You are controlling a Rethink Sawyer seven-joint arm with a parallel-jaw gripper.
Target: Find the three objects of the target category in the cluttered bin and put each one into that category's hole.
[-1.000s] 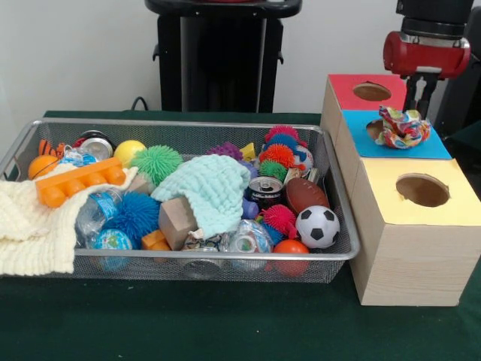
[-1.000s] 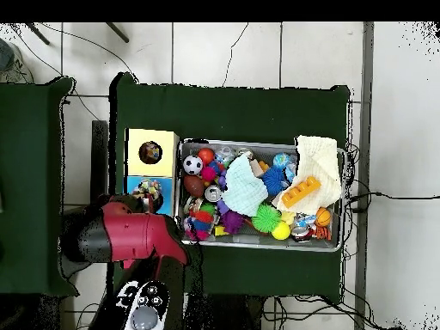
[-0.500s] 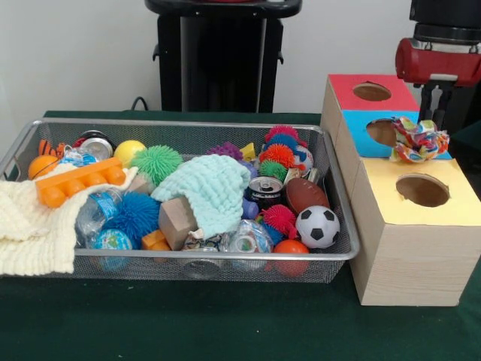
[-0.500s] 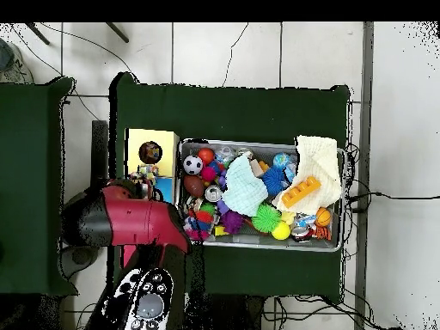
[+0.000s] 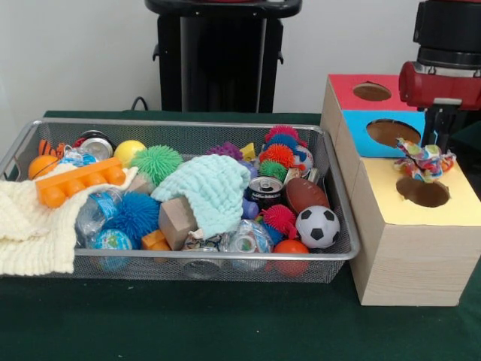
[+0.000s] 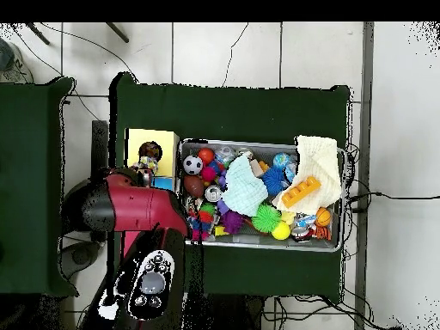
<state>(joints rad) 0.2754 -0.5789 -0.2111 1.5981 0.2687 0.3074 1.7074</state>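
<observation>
Front view: gripper (image 5: 434, 147) clamps the multicoloured cloth scrap (image 5: 425, 160), hanging just above the yellow box's hole (image 5: 422, 191). Centre the scrap before release. Overhead view: scrap (image 6: 147, 162) lies at the hole's (image 6: 151, 150) edge; lower squarely so nothing catches the rim.

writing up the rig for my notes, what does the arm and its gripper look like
The arm is glossy red with black sections. Seen from overhead, its black part near the base carries a light panel with round buttons. In the front view a red rounded housing sits under a black cylinder, and the gripper below it is slim, dark and narrow. No loose cables show on it.
</observation>
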